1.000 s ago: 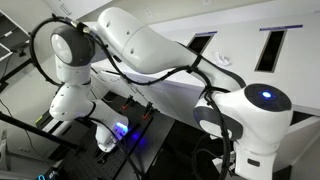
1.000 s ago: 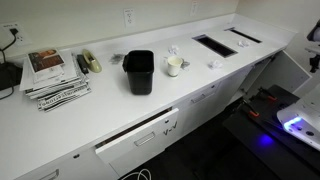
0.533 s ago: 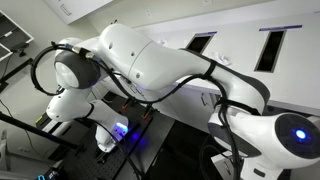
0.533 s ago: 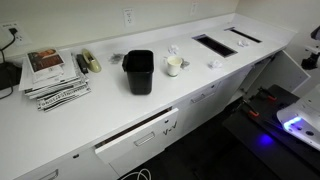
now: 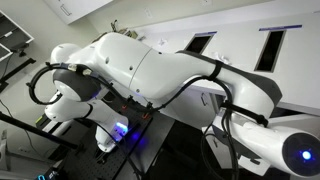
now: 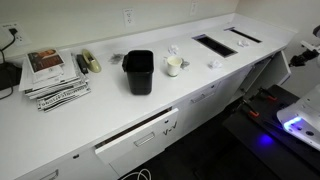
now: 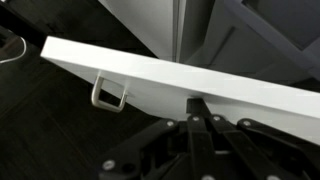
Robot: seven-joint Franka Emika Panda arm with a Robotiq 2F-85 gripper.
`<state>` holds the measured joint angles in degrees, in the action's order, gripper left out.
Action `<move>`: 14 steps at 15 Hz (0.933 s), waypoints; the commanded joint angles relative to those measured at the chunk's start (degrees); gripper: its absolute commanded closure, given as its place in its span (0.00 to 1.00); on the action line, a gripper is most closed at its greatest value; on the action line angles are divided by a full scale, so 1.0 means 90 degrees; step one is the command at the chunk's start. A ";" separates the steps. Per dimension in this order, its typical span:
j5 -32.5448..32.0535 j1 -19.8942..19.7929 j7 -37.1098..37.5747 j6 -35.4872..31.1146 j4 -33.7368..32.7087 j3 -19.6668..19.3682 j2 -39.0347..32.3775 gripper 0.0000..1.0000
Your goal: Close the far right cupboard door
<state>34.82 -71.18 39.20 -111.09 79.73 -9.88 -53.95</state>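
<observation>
- On the tabletop point(image 6: 100, 112), the magazines point(image 6: 55, 75), black bin point(image 6: 139, 72) and cup point(image 6: 174, 66) sit well clear of the job.
- At the right edge the arm point(image 6: 310, 52) works by the end cabinets.
- In the wrist view the far right cupboard door point(image 7: 240, 95) runs across edge-on, handle point(image 7: 108, 95) to the left, apparently swung out.
- The tool point(image 7: 197, 105) meets the door's outer face near its top edge; it looks pinched together, empty.
- Approach looks done; the closing push remains.
</observation>
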 commanded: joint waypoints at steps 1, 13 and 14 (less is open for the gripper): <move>0.0364 0.0201 -0.0247 0.0123 0.0319 0.0192 0.0229 1.00; 0.1437 0.1632 -0.1514 -0.2988 0.2522 -0.0022 0.1355 1.00; 0.1465 0.1696 -0.1772 -0.3182 0.2793 -0.0103 0.1566 1.00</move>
<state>45.20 -58.53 29.00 -134.03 94.83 -9.00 -47.76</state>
